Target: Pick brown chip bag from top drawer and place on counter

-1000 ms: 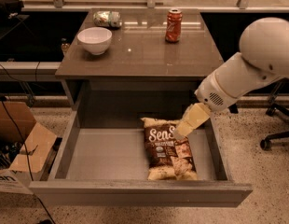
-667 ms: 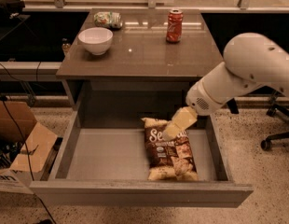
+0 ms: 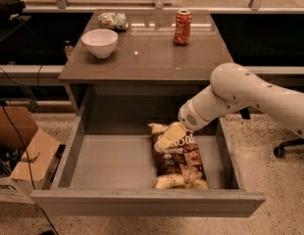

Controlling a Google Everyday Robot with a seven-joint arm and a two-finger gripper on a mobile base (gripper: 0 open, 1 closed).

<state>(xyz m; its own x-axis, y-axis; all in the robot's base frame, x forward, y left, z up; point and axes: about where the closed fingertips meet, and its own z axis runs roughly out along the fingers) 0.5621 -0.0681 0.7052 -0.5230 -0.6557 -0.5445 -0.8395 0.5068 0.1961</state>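
Observation:
The brown chip bag (image 3: 180,158) lies flat on the floor of the open top drawer (image 3: 113,163), right of centre, its cream ends pointing to the back and the front. My gripper (image 3: 165,137) reaches down from the right on the white arm (image 3: 240,94) and hangs over the bag's back upper-left part, covering some of its lettering. The counter (image 3: 147,58) is the glossy grey-brown slab above the drawer.
On the counter stand a white bowl (image 3: 99,42) at the left, a green-and-silver can lying on its side behind it and a red soda can (image 3: 182,27) at the back. A cardboard box (image 3: 19,151) and cables lie on the floor at the left. An office chair base (image 3: 284,148) is at the right.
The arm has swung left and down into the drawer. The gripper has moved from the bag's right side to over its back upper-left part. The bag has not moved.

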